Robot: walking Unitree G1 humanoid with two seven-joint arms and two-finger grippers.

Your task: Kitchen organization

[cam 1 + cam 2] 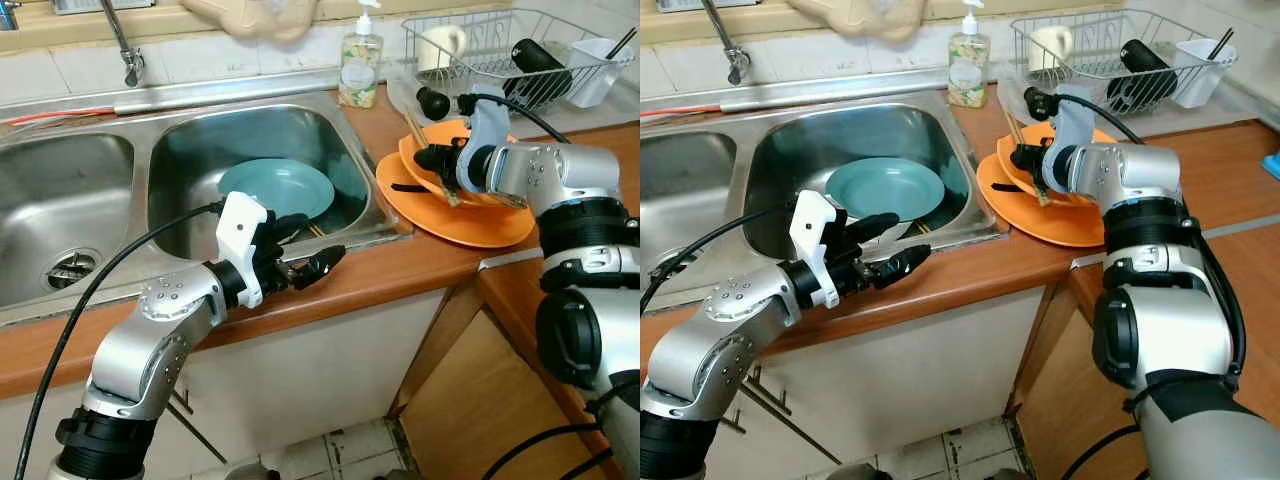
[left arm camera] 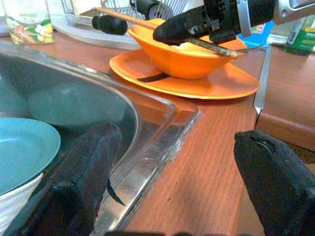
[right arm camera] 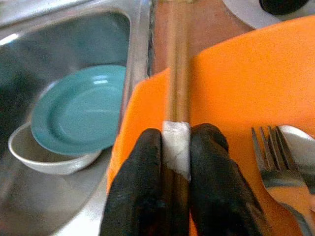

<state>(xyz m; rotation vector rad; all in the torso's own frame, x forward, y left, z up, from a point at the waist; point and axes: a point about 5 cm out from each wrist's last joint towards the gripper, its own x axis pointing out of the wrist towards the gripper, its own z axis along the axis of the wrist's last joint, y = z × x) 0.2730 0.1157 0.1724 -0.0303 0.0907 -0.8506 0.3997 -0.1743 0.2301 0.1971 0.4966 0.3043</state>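
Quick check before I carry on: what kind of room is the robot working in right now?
Almost certainly a home kitchen: a steel double sink set in a wooden counter, a dish rack with drying ware, and a soap bottle beside it.

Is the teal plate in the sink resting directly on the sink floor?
No, the teal plate sits on top of a white bowl, whose rim shows beneath its edge in the right wrist view.

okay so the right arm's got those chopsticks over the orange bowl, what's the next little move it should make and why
Probably lift straight up. The right end effector is shut on the chopsticks, which still lie across the orange bowl beside a fork. Raising them first should clear the rim before carrying them toward the dish rack.
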